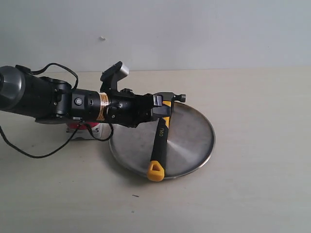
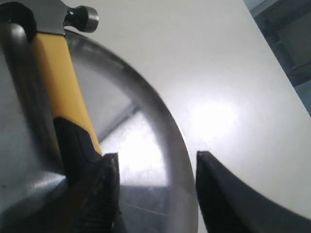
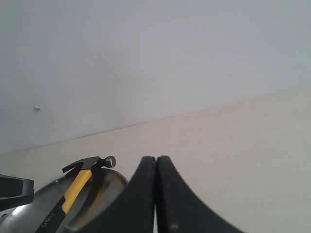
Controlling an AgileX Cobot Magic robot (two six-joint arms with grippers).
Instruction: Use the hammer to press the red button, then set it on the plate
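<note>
The hammer (image 1: 160, 141) lies across the silver plate (image 1: 192, 138). Its dark head hangs over the far rim and its yellow loop over the near rim. My left gripper (image 1: 163, 109) hovers over the handle just below the head. In the left wrist view this gripper (image 2: 156, 156) stands open, nothing between its fingers, and the hammer's handle (image 2: 58, 73) lies just outside one finger on the plate (image 2: 141, 145). Only a sliver of the red button (image 1: 77, 125) shows under my left arm. My right gripper (image 3: 156, 160) is shut and empty, away from the hammer (image 3: 77, 187) and plate (image 3: 87, 199).
The left arm's black body and its cable (image 1: 29, 153) stretch across the left half of the pale table (image 1: 252, 194). A plain wall stands behind the table.
</note>
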